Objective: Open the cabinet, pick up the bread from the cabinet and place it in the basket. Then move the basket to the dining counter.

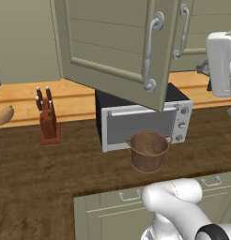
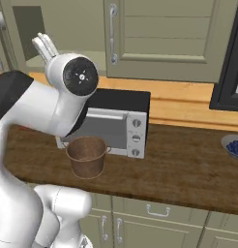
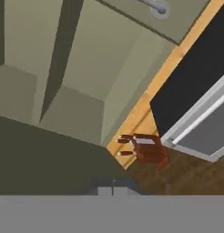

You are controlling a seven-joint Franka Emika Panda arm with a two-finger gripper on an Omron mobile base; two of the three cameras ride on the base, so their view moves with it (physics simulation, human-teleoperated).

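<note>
- The cabinet [image 1: 112, 47] has 1 sage-green door swung open toward the left base camera, its long silver handle [image 1: 150, 51] hanging over the toaster oven [image 1: 145, 123].
- The gripper [image 3: 113, 189] sits at the bottom of the hand view with its 2 dark tips pressed together, clenched on nothing that I can see.
- The hand view looks into the pale green interior of the cabinet, across its shelf edges, with the knife block [image 3: 148, 150] and the worktop [image 1: 65, 164] beyond.
- The bread is not visible to me in these pictures, so I cannot tell which shelf it lies on.
- The basket [image 1: 148, 150] stands upright on the worktop, just in front of the toaster oven and under the open door; its inside looks bare.
- Judgement: the door step looks done, and the bread pick is not yet begun.
- Judgement: bread is likely light, soft and easily crushed, so a gentle pinch across its narrow middle seems best.
- Judgement: the basket looks stiff and rough, unlikely to slip; its thick rim or a side lug offers a hold, though a 1-sided grip may tilt it.
</note>
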